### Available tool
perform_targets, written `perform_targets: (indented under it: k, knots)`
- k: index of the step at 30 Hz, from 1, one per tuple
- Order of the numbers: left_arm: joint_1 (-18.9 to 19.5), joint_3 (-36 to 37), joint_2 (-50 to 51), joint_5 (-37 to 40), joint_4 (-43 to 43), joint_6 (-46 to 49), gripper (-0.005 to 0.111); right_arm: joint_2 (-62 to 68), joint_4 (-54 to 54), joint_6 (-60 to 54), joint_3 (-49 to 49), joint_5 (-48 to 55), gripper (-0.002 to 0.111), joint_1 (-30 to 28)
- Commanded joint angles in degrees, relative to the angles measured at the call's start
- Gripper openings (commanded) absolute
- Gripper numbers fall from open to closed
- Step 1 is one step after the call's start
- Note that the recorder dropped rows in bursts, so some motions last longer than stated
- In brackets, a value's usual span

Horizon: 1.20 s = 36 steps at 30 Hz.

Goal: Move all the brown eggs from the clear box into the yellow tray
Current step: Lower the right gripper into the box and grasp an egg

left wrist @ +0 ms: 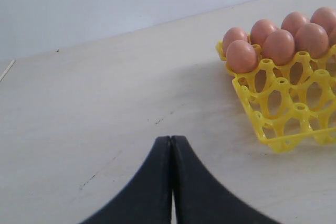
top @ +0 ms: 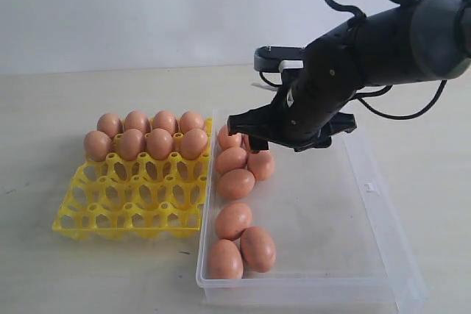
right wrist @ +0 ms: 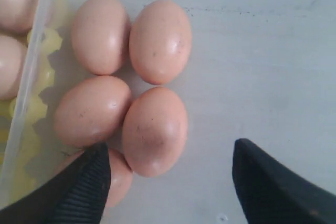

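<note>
Eight eggs (top: pixel 159 143) are seated in the tray (top: pixel 77 220), filling the two rows along its far edge. The rows toward its near edge are empty.

The box (top: pixel 353 240) is set just beside the tray's right edge. In the exterior view seven eggs can be counted in it, all along its left wall: a cluster toward the far left corner and three toward the near left corner. In the right wrist view five eggs are shown in the far cluster, one of them half hidden behind a finger (right wrist: pixel 79 182), so eight are judged to be left. The task is therefore judged to be about half done.

The right gripper (right wrist: pixel 169 145) is held over the far cluster with its jaws spread wide. Nothing is gripped. One egg of the cluster is framed between the two fingers, but whether any egg is touched cannot be told.

The left gripper (left wrist: pixel 171 142) is seen over the bare table (left wrist: pixel 79 103), near the tray but apart from it. Its jaws are pressed together and nothing is held between them.
</note>
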Motion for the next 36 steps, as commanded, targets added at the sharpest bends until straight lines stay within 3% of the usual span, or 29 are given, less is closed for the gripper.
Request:
perform_targets:
  k: [1,11,16,26,28,33,36]
  knots:
    - [0.1,-0.2,-0.3,-0.3,0.0,-0.3,0.000,2.4,-2.2,7.3,-0.1,-4.3,0.064,-0.2]
    - [0.1,-0.2,-0.3,-0.3,0.0,-0.3,0.000,7.2,-6.5,13.4,-0.2,-8.6,0.063,-0.2]
    - [0.1,-0.2,-0.3,-0.3,0.0,-0.3,0.000,8.0,-6.9,13.3,-0.2,-10.0,0.050,-0.2]
    - [0.1,-0.2,-0.3,-0.3,0.0,-0.3,0.000,9.2,-6.9,9.2,-0.2,-10.4,0.054,-0.2]
    - [0.1,-0.2,-0.3,-0.3,0.0,-0.3,0.000,9.2,-6.9,9.2,-0.2,-10.4,0.047,-0.2]
    - [0.1,-0.2,-0.3,-0.3,0.0,-0.3,0.000,8.3,-6.7,7.2,-0.2,-10.2,0.000,-0.2]
    - [0.1,-0.2,-0.3,-0.3,0.0,-0.3,0.000,6.3,-6.6,4.8,-0.2,-9.4,0.000,-0.2]
